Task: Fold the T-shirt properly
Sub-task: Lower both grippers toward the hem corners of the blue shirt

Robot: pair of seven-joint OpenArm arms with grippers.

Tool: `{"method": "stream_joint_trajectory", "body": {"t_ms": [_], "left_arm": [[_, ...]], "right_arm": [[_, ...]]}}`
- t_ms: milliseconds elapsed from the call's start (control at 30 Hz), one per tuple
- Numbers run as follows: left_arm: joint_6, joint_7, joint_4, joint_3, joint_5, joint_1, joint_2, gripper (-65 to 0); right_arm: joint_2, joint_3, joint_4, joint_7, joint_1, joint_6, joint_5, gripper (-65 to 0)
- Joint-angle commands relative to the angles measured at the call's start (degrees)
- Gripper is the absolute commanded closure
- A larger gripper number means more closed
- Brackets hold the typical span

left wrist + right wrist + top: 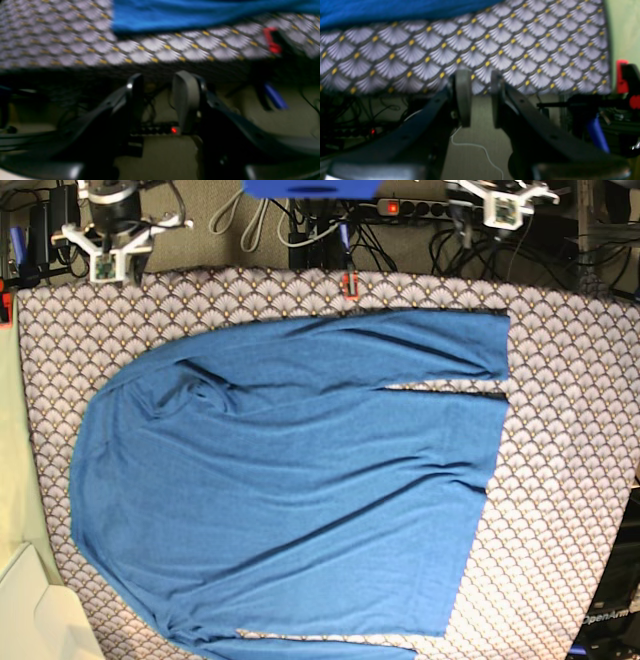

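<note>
Left gripper (160, 100) and right gripper (480, 98): jaws parted, nothing between, both arms off table edge.

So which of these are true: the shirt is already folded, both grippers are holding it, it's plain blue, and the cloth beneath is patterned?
1. The T-shirt is folded into a neat square. False: it lies spread flat, sleeves out.
2. The left gripper and the right gripper are holding it. False: neither holds or touches it.
3. The shirt is plain blue. True.
4. The table cloth has a scallop pattern. True.
</note>
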Motion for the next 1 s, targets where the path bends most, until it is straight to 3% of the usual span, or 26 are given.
{"method": "stream_joint_trajectory", "body": {"t_ms": [0, 400, 667, 867, 967], "left_arm": [[-0.03, -1.45, 1.27, -0.1, -0.01, 0.04, -0.18, -23.2], [0.05, -1.45, 1.27, -0.19, -0.01, -4.09, -0.09, -23.6], [0.05, -1.36, 0.57, -0.19, -0.01, -6.47, -0.09, -46.0], [0.05, -1.36, -4.62, -0.19, -0.45, -10.25, 0.0, -47.2], [0.05, -1.36, -7.79, -0.28, -4.67, -12.36, 0.0, -47.2]], "right_arm": [[0.29, 0.2, 0.93, 1.23, -0.46, 0.08, -0.03, -15.3], [1.43, 0.2, 0.84, 0.0, 2.0, 0.08, -0.03, -15.6], [1.69, 0.2, 0.84, -2.11, 3.41, 0.08, -0.03, -19.5], [3.01, 0.2, 0.67, -2.2, 4.2, 0.08, -0.03, -23.4], [3.1, 0.2, 0.58, -2.2, 4.64, 0.08, -0.03, -23.7]]}}
